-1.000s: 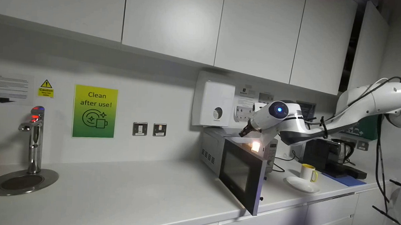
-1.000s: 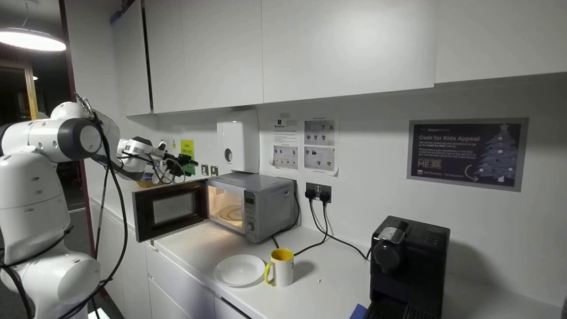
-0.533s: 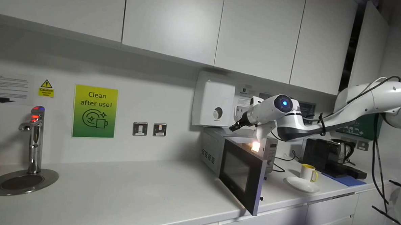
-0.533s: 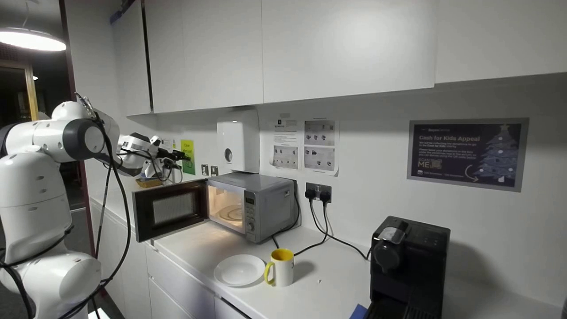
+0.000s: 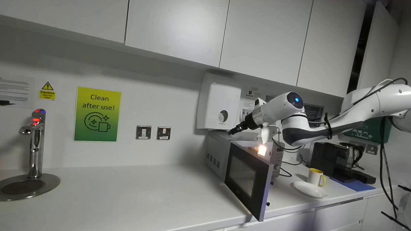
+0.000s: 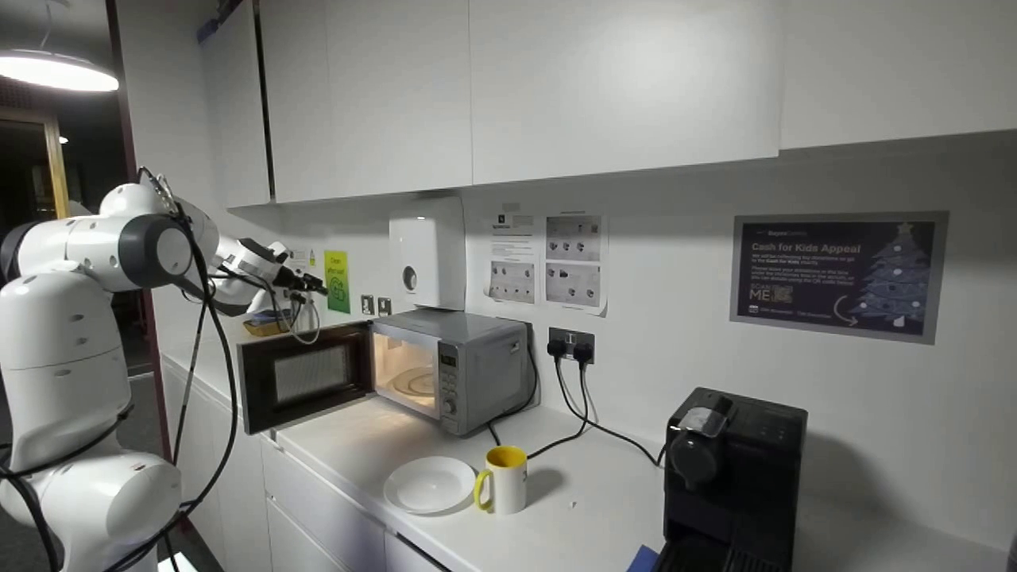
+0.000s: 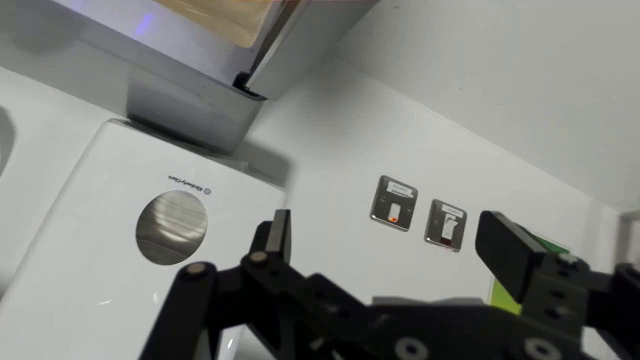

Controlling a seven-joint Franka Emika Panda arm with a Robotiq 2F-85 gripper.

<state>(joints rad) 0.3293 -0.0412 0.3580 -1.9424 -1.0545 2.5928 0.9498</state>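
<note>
In an exterior view, the gripper (image 5: 231, 132), spread wide and holding nothing, has shifted toward 9 o'clock; the open microwave door (image 5: 247, 181), at the gripper's 5 o'clock, is unmoved, hence apparently unaffected. Legible markings: "Kimberly-Clark" (wall dispenser (image 7: 125, 260), 8 o'clock in the wrist view); "Clean after use!" (green poster (image 5: 97, 114)); "Cash for Kids Appeal" (Christmas-tree notice (image 6: 838, 274)).

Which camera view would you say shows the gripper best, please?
The wrist view: there the gripper is large, its fingers spread wide, holding nothing. Both exterior views show it only small and dark, the gap between them unclear.
</note>
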